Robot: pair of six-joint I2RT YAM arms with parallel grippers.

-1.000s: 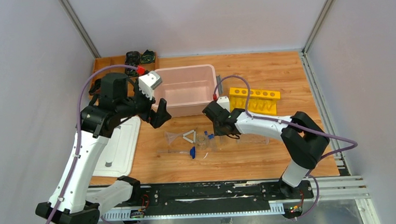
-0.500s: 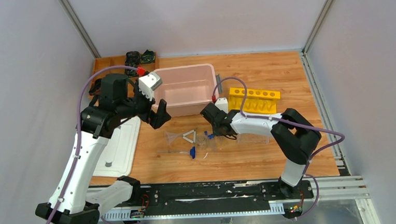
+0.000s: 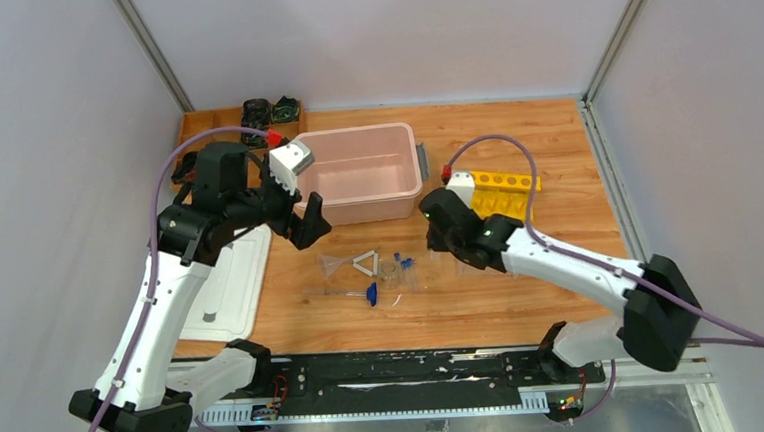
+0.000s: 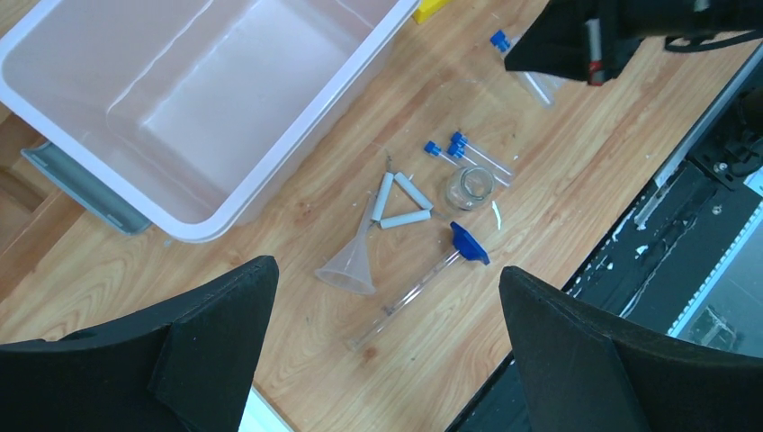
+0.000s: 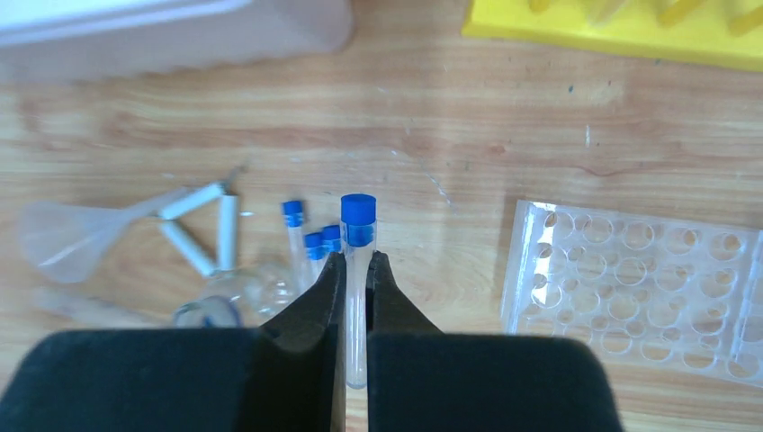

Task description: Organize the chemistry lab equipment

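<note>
My right gripper (image 5: 357, 261) is shut on a blue-capped clear tube (image 5: 358, 225) and holds it above the table, between the loose items and the clear tube rack (image 5: 648, 279). Three more blue-capped tubes (image 5: 301, 234) lie on the wood beside the tiny clear dish (image 5: 234, 301), the white triangle (image 5: 202, 225) and the clear funnel (image 5: 63, 234). The blue-tipped thin rod (image 4: 423, 283) lies in front of them. My left gripper (image 3: 308, 220) is open and empty, high above the funnel (image 4: 349, 265). In the top view my right gripper (image 3: 437, 235) hides most of the clear rack.
A pink bin (image 3: 360, 174) stands at the back centre. A yellow rack (image 3: 502, 191) stands to its right. A white tray (image 3: 232, 285) lies at the left under my left arm. A wooden box (image 3: 202, 122) sits at the back left corner.
My right gripper has risen straight up from the pile with a blue-capped tube in it, and its elbow has swung out to the right. The left arm has not moved.
</note>
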